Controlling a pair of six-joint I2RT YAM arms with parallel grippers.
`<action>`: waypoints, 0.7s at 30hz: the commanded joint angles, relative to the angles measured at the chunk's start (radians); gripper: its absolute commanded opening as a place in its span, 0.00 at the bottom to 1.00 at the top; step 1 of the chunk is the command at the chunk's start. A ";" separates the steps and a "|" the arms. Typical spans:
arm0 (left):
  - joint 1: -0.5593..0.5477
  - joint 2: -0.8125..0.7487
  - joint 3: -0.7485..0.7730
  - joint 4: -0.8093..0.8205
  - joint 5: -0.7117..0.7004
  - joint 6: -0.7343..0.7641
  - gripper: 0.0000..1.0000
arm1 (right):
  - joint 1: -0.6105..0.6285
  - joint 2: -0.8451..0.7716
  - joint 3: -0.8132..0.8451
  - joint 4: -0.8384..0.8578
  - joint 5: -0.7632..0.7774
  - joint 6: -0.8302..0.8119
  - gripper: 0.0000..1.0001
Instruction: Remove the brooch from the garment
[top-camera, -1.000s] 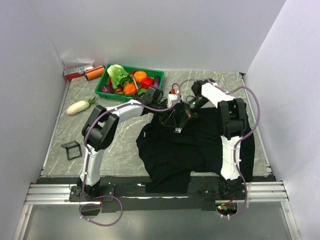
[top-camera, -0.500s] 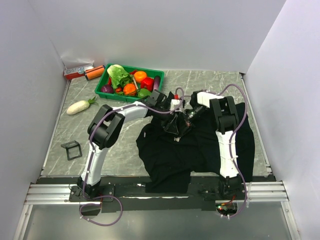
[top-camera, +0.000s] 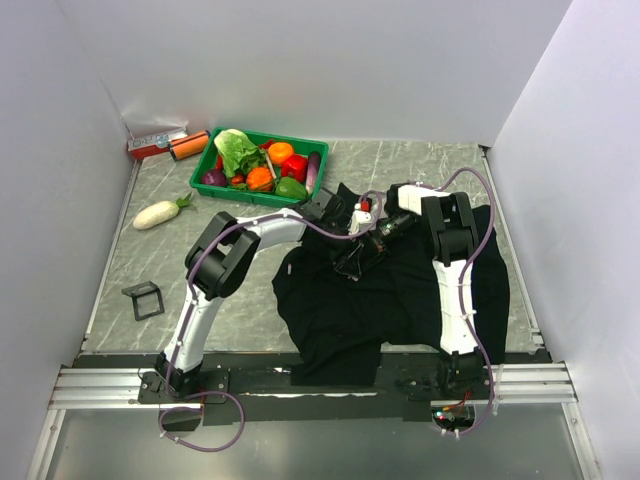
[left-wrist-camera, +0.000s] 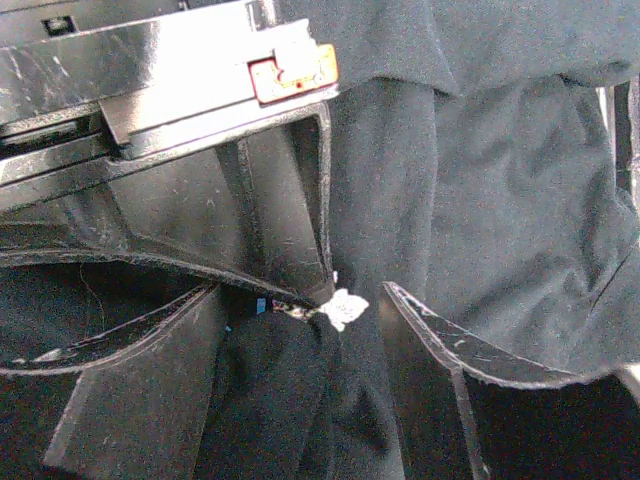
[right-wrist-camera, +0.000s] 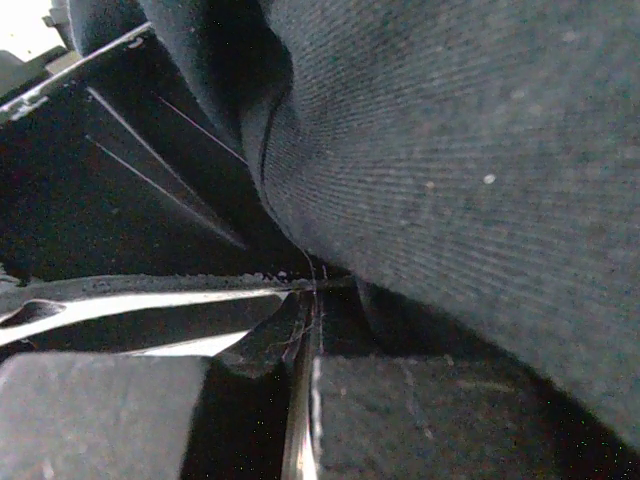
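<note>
Black shirt (top-camera: 400, 295) lies spread over the right half of the grey marble table (top-camera: 130, 255), its hem at the near edge. Both arms meet over its upper left part.

Left gripper (left-wrist-camera: 300, 296): jaws stand wide, one finger on either side of a fold of cloth, closed on nothing. Brooch (left-wrist-camera: 343, 308) sits between them, a small whitish sparkly speck on the fold. It is closer to the finger at the right of the wrist view and, as far as can be seen, touches neither.

Right gripper (right-wrist-camera: 308, 330): jaws pressed together, with cloth bulging close over them. Cannot tell whether a pinch of fabric is caught in the seam. In the left wrist view its closed tips end right at the brooch.

Against a second ago:
- Left elbow has swung right, and its wrist has moved a little further over the shirt.
- Right forearm still reaches left over the shirt, its gripper now a little lower.
- Lower shirt outline is much the same.
- Tray and white radish (top-camera: 160, 214) are unmoved.
</note>
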 joint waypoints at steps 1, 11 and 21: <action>0.014 0.012 0.061 -0.041 0.007 0.044 0.66 | -0.026 0.055 0.000 -0.072 0.075 0.040 0.00; 0.040 0.041 0.096 -0.125 0.046 0.072 0.59 | -0.024 0.055 0.000 -0.065 0.080 0.041 0.00; 0.029 0.047 0.088 -0.084 -0.003 0.067 0.59 | -0.021 0.062 0.009 -0.076 0.081 0.038 0.00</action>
